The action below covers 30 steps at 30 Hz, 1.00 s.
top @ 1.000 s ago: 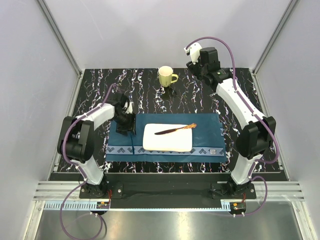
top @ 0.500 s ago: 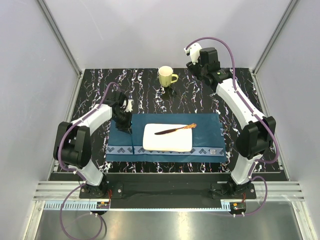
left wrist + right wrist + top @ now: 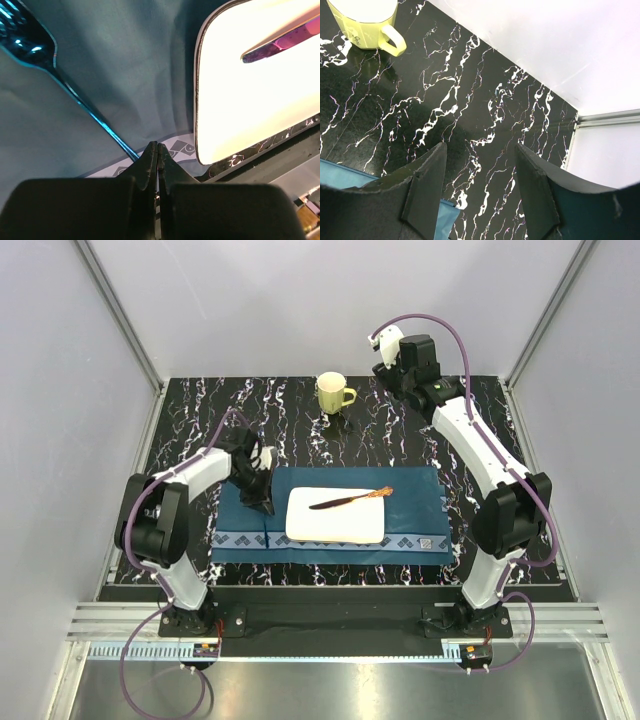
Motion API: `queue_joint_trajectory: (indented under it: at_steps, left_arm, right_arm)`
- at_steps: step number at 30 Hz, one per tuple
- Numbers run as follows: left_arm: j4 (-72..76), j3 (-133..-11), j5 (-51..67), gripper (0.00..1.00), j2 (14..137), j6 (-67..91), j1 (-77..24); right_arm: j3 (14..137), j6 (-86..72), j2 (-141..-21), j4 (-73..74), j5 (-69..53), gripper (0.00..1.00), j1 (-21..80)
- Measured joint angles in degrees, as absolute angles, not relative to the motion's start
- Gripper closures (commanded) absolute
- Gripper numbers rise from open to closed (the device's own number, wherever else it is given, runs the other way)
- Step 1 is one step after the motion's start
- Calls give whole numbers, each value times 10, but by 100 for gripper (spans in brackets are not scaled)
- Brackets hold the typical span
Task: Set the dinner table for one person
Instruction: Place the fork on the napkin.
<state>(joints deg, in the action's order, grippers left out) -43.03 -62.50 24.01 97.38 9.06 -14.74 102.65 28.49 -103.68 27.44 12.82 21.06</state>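
The dinner table is spread before the 2 arms. The left gripper is pressed together over the placemat (fork handle just beside it); the right gripper is held spread near the table's far edge.

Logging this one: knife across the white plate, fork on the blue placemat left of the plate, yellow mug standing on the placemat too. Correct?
One slip: the yellow mug is not on the placemat but on the bare dinner table beyond its far edge, as the top external view shows. The knife across the white plate and the fork left of it are right.
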Motion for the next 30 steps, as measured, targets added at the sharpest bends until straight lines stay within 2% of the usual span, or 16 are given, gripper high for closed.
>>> queue_joint_trajectory:
  at_steps: [16, 30]
  left_arm:
    - [-440, -595, 252, 100, 992, 87, -149]
    - [-444, -598, 217, 100, 1014, 81, -149]
  right_arm:
    - [1025, 284, -1037, 272, 128, 36, 211]
    - [1023, 282, -1037, 272, 128, 37, 211]
